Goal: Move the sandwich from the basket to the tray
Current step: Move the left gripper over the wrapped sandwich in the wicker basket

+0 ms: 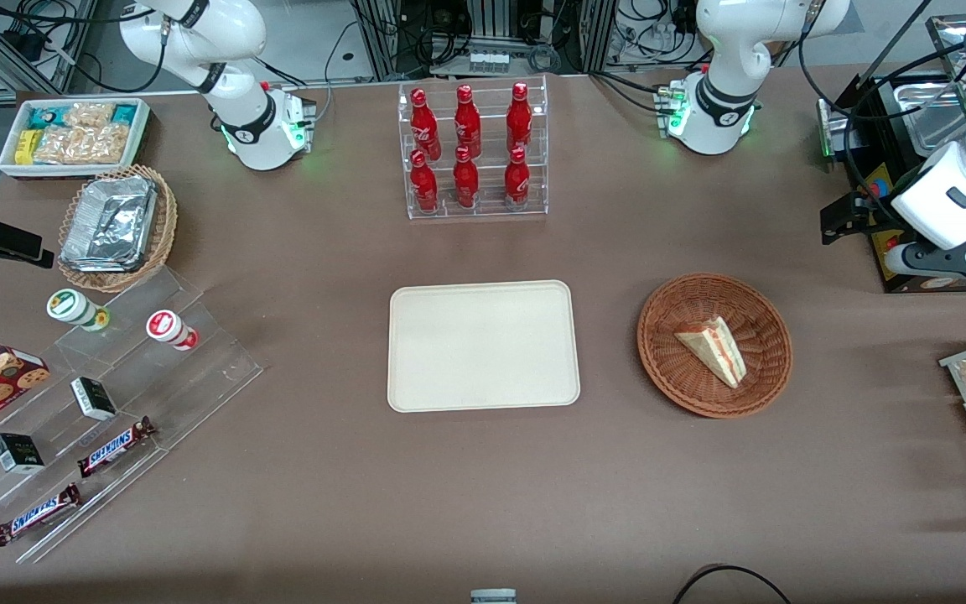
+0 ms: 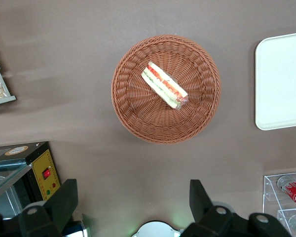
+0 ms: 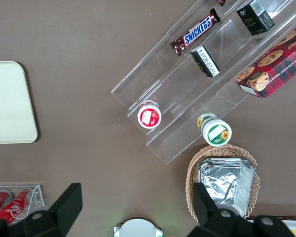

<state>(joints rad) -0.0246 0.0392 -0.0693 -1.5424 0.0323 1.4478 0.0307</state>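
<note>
On the table's middle, your tray (image 1: 483,346) sits bare; the sandwich (image 1: 713,350) lies in the basket (image 1: 666,369) beside it, so nothing is moved yet. Your gripper (image 2: 133,205) hangs high above the basket, fingers spread wide apart, holding nothing.

Six red bottles (image 1: 470,151) in clear rack (image 1: 476,205), Snickers bars (image 1: 114,446), foil containers (image 1: 110,225)

A brown table (image 1: 324,503) with cables and metal framing at its edge
</note>
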